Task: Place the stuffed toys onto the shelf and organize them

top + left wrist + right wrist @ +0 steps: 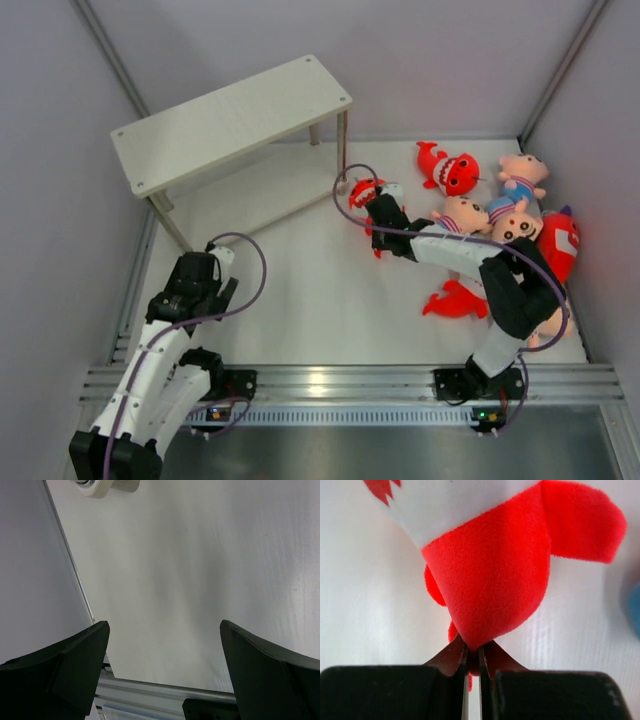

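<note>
The white two-tier shelf (230,120) stands at the back left with nothing on its boards. My right gripper (378,208) is shut on a red shark (363,192), pinching its red body in the right wrist view (495,580), just right of the shelf's near right leg. Another red shark (452,172) lies at the back right. Peach boy dolls (522,178) (462,214) (515,225) lie beside it. Two more red sharks (562,243) (455,300) lie partly under the right arm. My left gripper (215,262) is open and empty over bare table near the front left.
White enclosure walls stand close on the left, back and right. An aluminium rail (340,380) runs along the near edge. A shelf leg foot (107,486) shows at the top of the left wrist view. A purple cable (350,205) loops off the right arm.
</note>
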### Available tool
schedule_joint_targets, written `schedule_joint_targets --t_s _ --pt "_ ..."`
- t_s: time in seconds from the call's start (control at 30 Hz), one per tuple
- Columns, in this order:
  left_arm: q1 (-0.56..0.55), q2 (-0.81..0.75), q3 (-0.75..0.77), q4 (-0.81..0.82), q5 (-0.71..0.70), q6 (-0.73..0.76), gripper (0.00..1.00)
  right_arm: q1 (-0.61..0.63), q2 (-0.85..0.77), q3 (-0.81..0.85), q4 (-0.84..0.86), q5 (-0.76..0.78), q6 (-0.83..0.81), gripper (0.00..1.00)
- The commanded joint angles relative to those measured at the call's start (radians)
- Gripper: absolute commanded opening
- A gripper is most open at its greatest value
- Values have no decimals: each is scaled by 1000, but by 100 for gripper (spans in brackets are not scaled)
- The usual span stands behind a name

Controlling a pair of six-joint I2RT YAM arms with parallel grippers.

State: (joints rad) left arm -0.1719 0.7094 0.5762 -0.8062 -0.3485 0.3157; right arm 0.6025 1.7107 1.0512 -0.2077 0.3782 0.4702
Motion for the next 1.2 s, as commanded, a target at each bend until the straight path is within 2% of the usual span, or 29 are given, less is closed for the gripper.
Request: schedule_joint_targets --t_s 0.0,0.13,0.3,0.4,0.53,0.73,0.97,1.17 --pt "3 -7 33 42 2 -13 98 150 -175 -65 36 -90 -269 0" --pt "3 -11 34 42 0 -13 98 232 -279 -119 122 -130 -220 0" --pt "3 -13 37 41 -9 -15 98 250 -209 -30 264 -191 -159 0" --pt "5 -16 37 41 -20 -17 98 237 -85 157 216 -200 -104 0" --pt "5 -19 34 39 -29 -17 98 175 108 430 99 -196 84 0" --pt "6 -14 33 41 -24 -17 98 137 274 624 74 -86 171 0" --pt "6 -14 31 41 -20 -15 98 100 386 719 86 -56 237 0" --pt "6 -14 31 41 -18 -15 98 94 449 767 90 -50 183 0"
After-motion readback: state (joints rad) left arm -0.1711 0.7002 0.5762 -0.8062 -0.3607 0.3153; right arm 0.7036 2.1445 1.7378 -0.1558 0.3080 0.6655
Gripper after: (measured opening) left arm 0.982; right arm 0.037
